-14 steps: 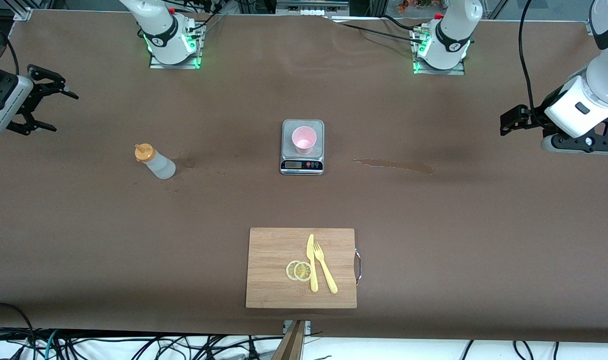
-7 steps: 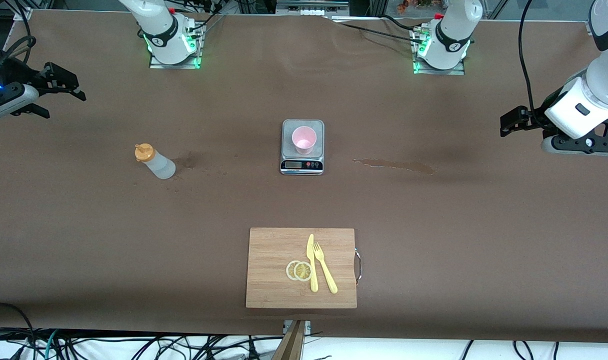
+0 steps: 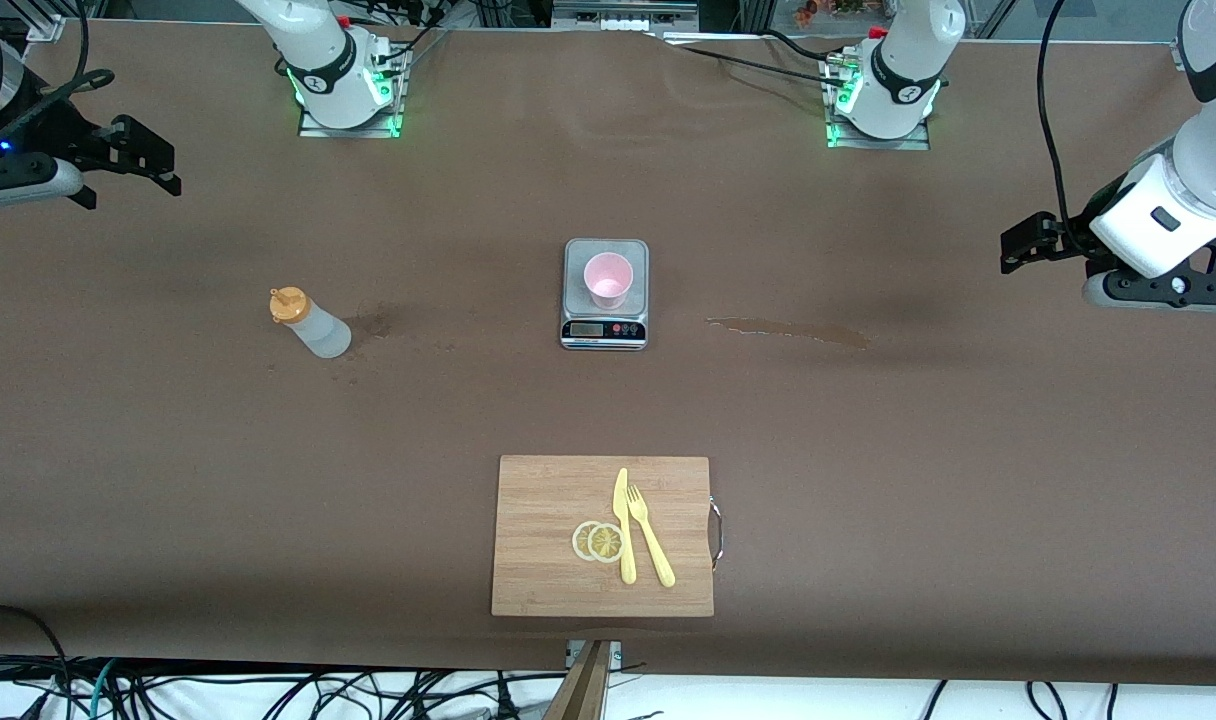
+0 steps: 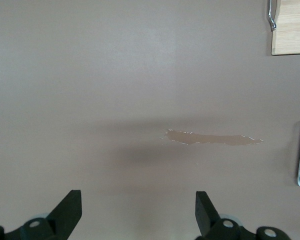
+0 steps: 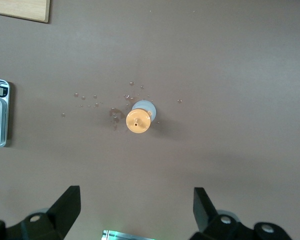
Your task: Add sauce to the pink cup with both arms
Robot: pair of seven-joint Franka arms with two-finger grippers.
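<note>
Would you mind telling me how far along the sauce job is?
Barely begun. The pink cup stands on the scale. The sauce bottle stands untouched; the right gripper hangs open above it. The left gripper waits open over bare table. Gripping and squeezing remain.

Two big white robot arms with smooth round shells. Black ring with small white mark near bottom of each. Right arm's base [image 3: 346,95] and left arm's base [image 3: 878,105] sit on silver metal plates, green lights glowing at sides, small red part on top. Black cables run along arms. Left arm's white wrist block [image 3: 1153,225] has dark button. Black two-finger left gripper [image 4: 138,212] and right gripper [image 5: 137,210] – wedge-shaped fingers, round silver screws below.
</note>
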